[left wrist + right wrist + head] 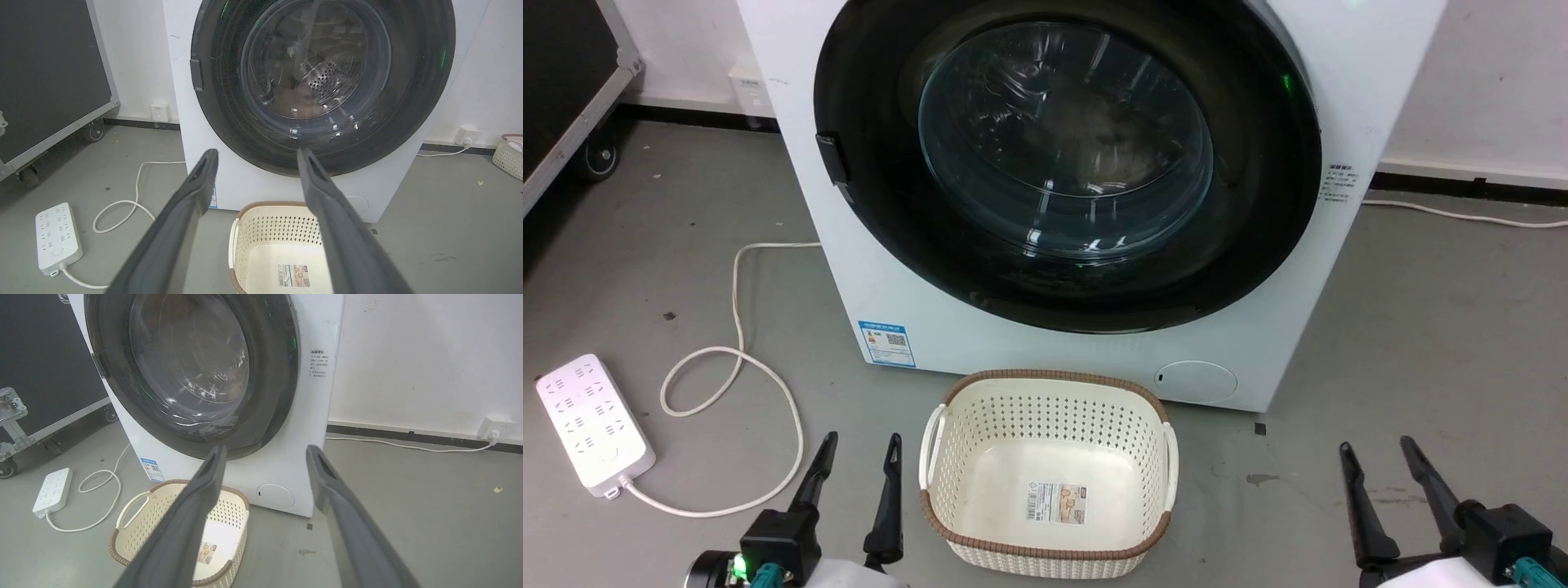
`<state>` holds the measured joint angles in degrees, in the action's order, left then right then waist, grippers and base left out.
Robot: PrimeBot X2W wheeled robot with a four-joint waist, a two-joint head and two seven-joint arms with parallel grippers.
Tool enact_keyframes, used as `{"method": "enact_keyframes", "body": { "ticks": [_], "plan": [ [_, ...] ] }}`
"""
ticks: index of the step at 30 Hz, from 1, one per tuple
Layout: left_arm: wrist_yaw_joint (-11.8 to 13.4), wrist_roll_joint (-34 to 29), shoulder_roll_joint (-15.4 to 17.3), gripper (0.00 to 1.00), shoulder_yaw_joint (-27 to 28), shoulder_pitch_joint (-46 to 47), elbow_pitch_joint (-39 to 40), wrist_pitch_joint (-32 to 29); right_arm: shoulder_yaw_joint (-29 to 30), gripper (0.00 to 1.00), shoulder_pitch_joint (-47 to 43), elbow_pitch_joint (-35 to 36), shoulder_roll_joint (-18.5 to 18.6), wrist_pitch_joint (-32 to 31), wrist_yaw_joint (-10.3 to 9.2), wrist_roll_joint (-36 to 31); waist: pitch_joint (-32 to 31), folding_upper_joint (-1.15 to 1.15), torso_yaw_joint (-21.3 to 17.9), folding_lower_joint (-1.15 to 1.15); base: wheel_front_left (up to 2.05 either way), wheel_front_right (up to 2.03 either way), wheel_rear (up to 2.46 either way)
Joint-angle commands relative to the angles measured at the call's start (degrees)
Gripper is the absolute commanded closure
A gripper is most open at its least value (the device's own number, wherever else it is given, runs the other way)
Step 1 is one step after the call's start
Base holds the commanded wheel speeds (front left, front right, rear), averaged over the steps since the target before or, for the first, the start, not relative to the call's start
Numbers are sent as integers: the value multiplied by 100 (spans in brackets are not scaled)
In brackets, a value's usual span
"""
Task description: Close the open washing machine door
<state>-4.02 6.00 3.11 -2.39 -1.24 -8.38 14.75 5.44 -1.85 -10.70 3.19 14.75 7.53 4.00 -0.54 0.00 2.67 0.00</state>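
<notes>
Grey concrete floor [1421, 343] runs back to a pale wall [1486, 82], where a white front-loading washing machine [980, 327] stands. Its large round black-rimmed washing machine door [1066, 163], with a bulging clear glass window, lies flush against the machine's front. Just before the machine sits a cream perforated plastic basket [1054, 377] with a brown woven rim. A white power strip [592, 425] lies off to the left. The left gripper [862, 441] and right gripper [1376, 445] hover low on either side of the basket, fingers spread and holding nothing, well apart from the door.
</notes>
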Motion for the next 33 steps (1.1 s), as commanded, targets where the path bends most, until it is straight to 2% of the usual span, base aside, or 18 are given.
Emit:
{"method": "enact_keyframes", "body": {
  "ticks": [1, 2, 3, 33],
  "plan": [
    [31, -39, 3, 0, -4, -18, -34, 25, -23, 0, -90, 34, -29, 25, -4, 36, -6, 0, -3, 0, 0, 0, 0],
    [17, -16, 1, 0, -15, -19, -74, 25, -35, 0, -91, 38, -29, 25, -4, 48, -10, 0, -3, 0, 0, 0, 0],
    [-2, 6, -3, 100, -26, 1, -75, -1, -36, 100, -2, 8, -2, -1, 0, 14, -11, 0, -3, 0, 0, 0, 0],
    [82, -122, -9, 100, 27, 27, 116, -319, -139, 100, 41, 229, -7, -313, -1, -77, 1, 0, -59, 0, 0, 0, 0]
  ]
}}
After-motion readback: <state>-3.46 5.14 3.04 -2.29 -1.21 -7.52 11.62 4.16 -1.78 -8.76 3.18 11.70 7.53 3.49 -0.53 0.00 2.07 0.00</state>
